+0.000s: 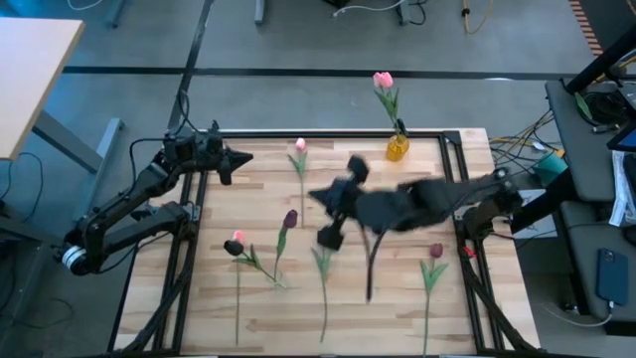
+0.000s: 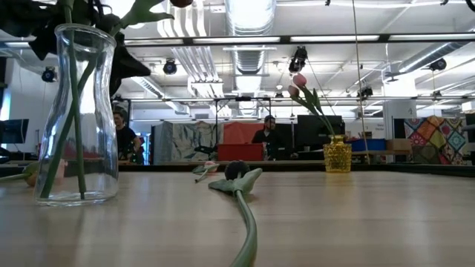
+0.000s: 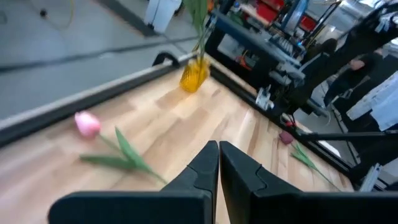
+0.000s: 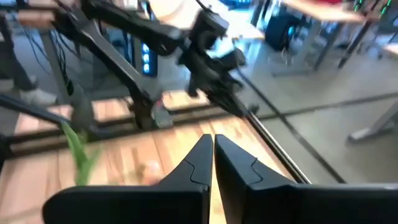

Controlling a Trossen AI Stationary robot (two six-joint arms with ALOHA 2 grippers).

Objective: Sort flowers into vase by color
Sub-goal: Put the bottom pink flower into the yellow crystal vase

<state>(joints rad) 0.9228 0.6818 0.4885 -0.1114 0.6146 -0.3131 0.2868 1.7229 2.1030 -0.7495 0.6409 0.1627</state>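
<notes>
Tulips lie flat on the wooden table: a pink one (image 1: 300,146) at the far middle, also in the left wrist view (image 3: 87,123); a maroon one (image 1: 290,217); a pink one (image 1: 237,238) at the left; a maroon one (image 1: 435,251) at the right. Another stem (image 1: 323,298) runs toward the near edge (image 2: 249,222). A pink tulip (image 1: 383,80) stands in a small yellow vase (image 1: 397,149). A clear glass vase (image 2: 78,111) holds green stems at the near left. My left gripper (image 3: 219,149) is shut and empty at the far left (image 1: 246,157). My right gripper (image 4: 212,140) is shut and empty above the table's middle (image 1: 316,195).
The black frame rail (image 1: 328,133) runs along the table's far edge. My right arm (image 1: 427,199) reaches across the table from its right side. A dark curved strip (image 1: 371,264) shows below it; what it is I cannot tell. People (image 2: 267,137) stand in the room behind.
</notes>
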